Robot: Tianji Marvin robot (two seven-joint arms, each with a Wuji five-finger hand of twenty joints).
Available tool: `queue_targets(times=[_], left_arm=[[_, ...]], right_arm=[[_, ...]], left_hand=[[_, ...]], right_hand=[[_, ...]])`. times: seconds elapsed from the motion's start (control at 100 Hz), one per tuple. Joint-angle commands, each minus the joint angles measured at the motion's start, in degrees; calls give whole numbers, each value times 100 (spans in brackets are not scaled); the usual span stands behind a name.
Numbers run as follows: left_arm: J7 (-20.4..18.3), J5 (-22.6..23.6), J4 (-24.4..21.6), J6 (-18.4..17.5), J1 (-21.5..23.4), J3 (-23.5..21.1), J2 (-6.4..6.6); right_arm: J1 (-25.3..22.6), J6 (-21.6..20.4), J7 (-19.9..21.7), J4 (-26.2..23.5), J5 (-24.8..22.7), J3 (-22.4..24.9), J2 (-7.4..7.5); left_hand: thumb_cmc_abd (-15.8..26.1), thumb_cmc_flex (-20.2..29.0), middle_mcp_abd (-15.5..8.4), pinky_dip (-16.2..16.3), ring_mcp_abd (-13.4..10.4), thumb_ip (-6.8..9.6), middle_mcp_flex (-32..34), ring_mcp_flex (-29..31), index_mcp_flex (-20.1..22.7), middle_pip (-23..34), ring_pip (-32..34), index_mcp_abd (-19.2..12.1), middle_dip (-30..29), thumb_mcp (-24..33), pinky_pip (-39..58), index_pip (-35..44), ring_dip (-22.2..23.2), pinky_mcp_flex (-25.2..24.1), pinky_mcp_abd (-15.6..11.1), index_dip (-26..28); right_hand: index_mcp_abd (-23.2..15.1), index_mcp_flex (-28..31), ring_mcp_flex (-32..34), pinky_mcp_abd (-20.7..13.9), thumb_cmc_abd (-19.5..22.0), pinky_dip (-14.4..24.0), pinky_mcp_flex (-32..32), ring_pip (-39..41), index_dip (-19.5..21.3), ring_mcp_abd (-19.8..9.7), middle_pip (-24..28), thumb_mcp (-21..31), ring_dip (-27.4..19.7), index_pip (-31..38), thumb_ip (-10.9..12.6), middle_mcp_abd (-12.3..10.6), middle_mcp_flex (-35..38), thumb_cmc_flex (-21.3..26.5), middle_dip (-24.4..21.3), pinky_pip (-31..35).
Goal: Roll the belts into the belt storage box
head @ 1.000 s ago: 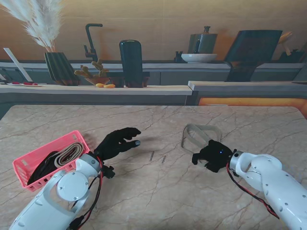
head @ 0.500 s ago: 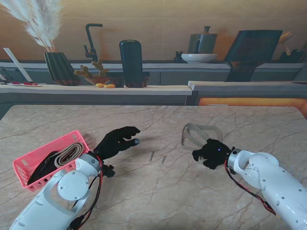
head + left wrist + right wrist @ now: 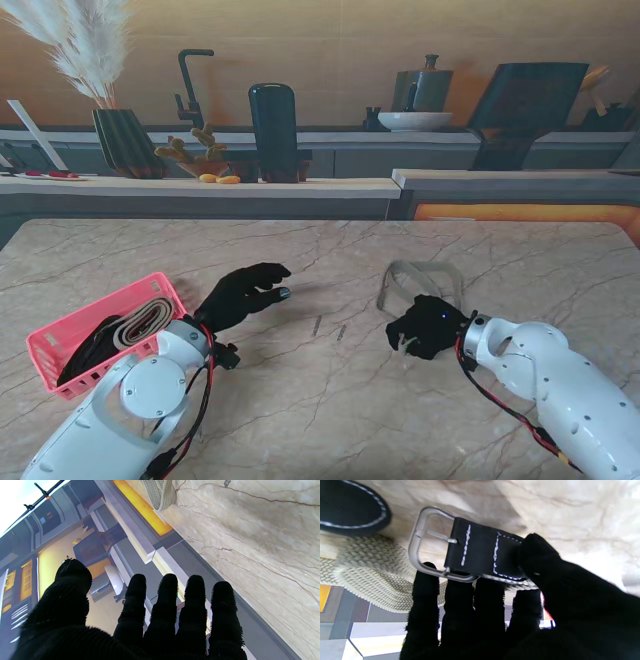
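no readable text in any view, no labels, brands, numbers or signs legible on belts, basket or counter items

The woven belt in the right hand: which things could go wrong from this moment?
1. The right hand pinches the woven belt only at its buckle end, thumb against fingers. The flat black tab could slip out.
2. The rest of the belt lies as a loose loop on the table. It may drag or unroll rather than roll up.
3. The pink box stands far left, beside the open left hand, and already holds belts, so space may be tight.
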Motion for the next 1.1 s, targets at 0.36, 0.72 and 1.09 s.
queue_targets(times=[0.36, 0.72, 1.09], left_arm=[[18, -44, -5, 54, 33, -2, -45], [25, -69, 4, 81, 26, 3, -51], [-96, -30, 194, 129, -182, 205, -36]], right_arm=[[124, 80, -81, -21, -38, -288, -101], [41, 269, -118, -104, 474, -217, -245], [-383, 1176, 339, -891, 2266, 119, -604]], left_hand=[[201, 168, -168, 59, -28, 225, 79, 91, 95, 43, 62, -171, 52, -180, 166, 15, 73, 7, 33, 63], [242, 220, -97, 53, -8, 229, 59, 89, 119, 42, 84, -178, 52, -243, 195, 25, 82, 13, 32, 70], [107, 263, -104, 23, -58, 243, -130, -48, -4, -5, 12, -225, 34, -208, 139, 8, 48, -40, -10, 75]], right_hand=[[53, 884, 511, 5, -43, -8, 251, -498, 50, -69, -15, 341, -204, 615, -132, 295, 705, 13, -225, -16], [-187, 1452, -49, 183, -315, -91, -16, 296, -402, 81, 1019, 502, 191, 647, -198, 311, -97, -320, 620, -169], [7, 1333, 136, 274, -73, -55, -134, 100, -164, 2, 425, 237, 106, 555, -155, 331, 635, -155, 157, -306]])
